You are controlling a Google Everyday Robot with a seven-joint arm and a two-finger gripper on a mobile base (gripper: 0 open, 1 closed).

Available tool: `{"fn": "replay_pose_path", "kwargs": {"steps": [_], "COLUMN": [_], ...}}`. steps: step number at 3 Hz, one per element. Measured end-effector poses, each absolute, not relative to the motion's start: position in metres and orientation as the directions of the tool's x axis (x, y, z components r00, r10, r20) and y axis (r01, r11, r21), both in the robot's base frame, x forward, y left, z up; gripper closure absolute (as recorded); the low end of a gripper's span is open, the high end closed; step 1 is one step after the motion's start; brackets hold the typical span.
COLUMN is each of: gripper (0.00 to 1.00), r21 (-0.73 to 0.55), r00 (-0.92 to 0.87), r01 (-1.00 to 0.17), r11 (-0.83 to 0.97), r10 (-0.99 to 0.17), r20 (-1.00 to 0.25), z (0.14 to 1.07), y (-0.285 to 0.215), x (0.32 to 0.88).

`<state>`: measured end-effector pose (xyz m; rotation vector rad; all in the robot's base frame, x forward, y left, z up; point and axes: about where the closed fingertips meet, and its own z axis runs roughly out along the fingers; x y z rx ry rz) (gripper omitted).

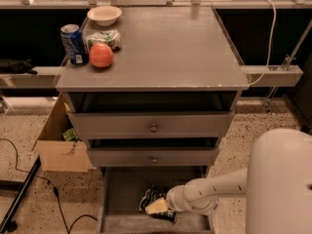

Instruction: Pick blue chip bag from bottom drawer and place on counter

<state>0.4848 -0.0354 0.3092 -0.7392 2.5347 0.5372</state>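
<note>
We find the gripper (158, 207) low inside the bottom drawer (122, 194), at the near right part of its floor, with the arm reaching in from the right. The blue chip bag (151, 197) lies on the drawer floor and the gripper tip sits directly on or against it. We cannot tell from this view whether the gripper is closed on the bag or merely resting over it. We judge the step in hand to be the grasp and lift-out. To do it well, we confirm a firm hold on the crumpled foil before any upward motion, since a thin bag can slip out of a shallow pinch. We then raise it only enough to clear the drawer wall and draw it toward the near side, because the middle drawer (153, 159) and the top drawer (153, 127) both overhang the far part of the opening. Once clear of the drawer fronts, we lift to the counter (185, 48). Its far left corner holds a blue soda can (73, 44), a round red fruit (101, 55), a crinkled packet (105, 37) and a bowl (104, 15), so we aim for the centre or right.
</note>
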Motion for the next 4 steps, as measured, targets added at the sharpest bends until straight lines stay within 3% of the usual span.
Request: {"fn": "replay_pose_path", "kwargs": {"steps": [2,4], "gripper": [0.00,0.00], "r21": [0.209,0.090], "r00": [-0.811,-0.856], "r01": [-0.516,-0.457], "r11": [0.831,0.885], "r10": [-0.396,-0.410], "r20": [-0.431,-0.315], "z": [0.264,0.168], "y": [-0.021,0.009], "x": [0.485,0.496]}}
